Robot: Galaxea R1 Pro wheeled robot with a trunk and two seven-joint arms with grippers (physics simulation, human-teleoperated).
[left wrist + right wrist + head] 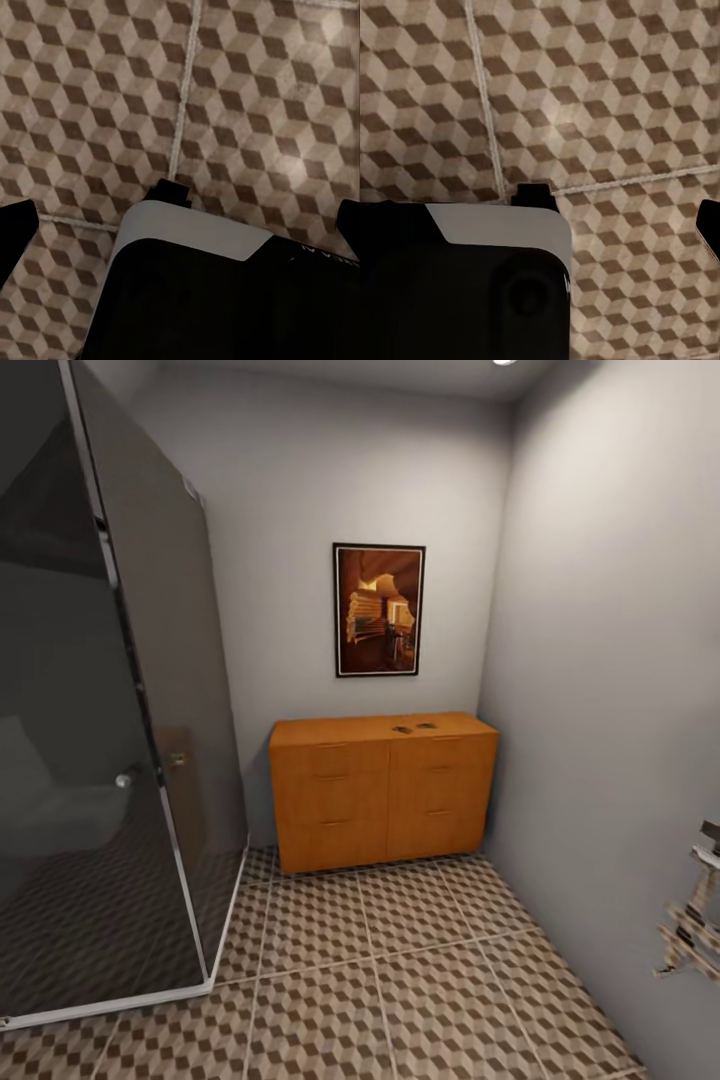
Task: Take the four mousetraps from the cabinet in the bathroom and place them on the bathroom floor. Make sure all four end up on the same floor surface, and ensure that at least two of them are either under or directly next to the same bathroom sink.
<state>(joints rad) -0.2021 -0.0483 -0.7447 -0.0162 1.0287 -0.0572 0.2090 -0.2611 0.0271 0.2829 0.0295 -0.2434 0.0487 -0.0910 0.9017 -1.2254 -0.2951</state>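
Note:
The orange-brown cabinet (383, 788) stands against the far wall, all doors and drawers closed. Two small dark mousetraps (402, 729) (426, 726) lie on its flat top, right of centre. The cube-pattern bathroom floor (400, 970) stretches from me to the cabinet. My left gripper (181, 223) points down at the floor tiles (97, 97), its dark fingers (15, 229) far apart and nothing between them. My right gripper (540, 225) also hangs over the tiles (607, 90), one dark finger (709, 225) at the frame edge, nothing held.
A dark glass shower enclosure (100, 740) fills the left side. Grey walls close the back and right, with a framed picture (379, 610) above the cabinet. A pale fixture (692, 920) juts from the right wall. My own black and white body (202, 292) shows below both wrists.

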